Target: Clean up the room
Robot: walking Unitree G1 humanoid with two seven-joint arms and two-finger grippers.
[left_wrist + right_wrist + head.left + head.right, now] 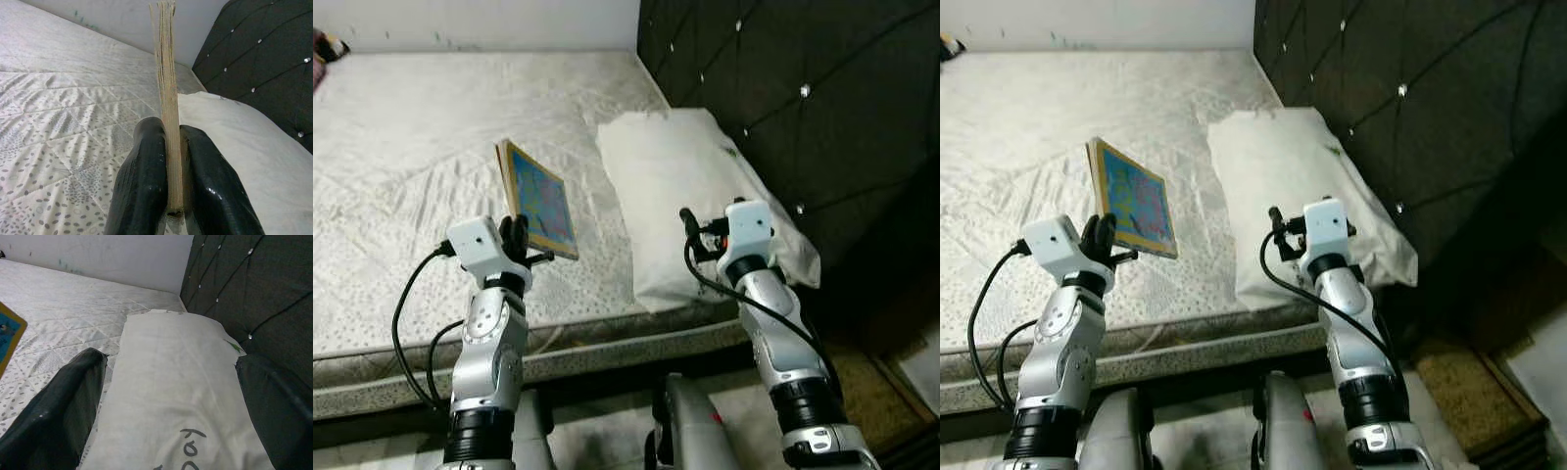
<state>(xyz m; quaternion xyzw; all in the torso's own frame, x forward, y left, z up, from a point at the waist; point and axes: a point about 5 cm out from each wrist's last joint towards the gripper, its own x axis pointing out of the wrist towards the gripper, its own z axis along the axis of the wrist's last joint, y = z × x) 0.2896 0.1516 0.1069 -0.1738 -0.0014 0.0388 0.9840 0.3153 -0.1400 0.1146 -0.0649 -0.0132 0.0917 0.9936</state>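
A thin book (pixel 540 202) with a blue and yellow cover is held up on edge above the mattress (pixel 401 147). My left gripper (pixel 516 235) is shut on its lower edge; in the left wrist view both black fingers (pixel 142 181) clamp the book's page edge (pixel 167 88). A white pillow (pixel 685 186) lies against the headboard. My right gripper (pixel 700 235) hovers over the pillow's near end, open, with the pillow (pixel 171 396) showing between its two spread fingers (pixel 54 416).
The dark tufted headboard (pixel 783 88) rises on the right. The mattress's front edge (pixel 597 343) runs just before my arms. A brown mat (pixel 1474 392) lies on the floor at the right. A white wall (pixel 480 22) stands behind the bed.
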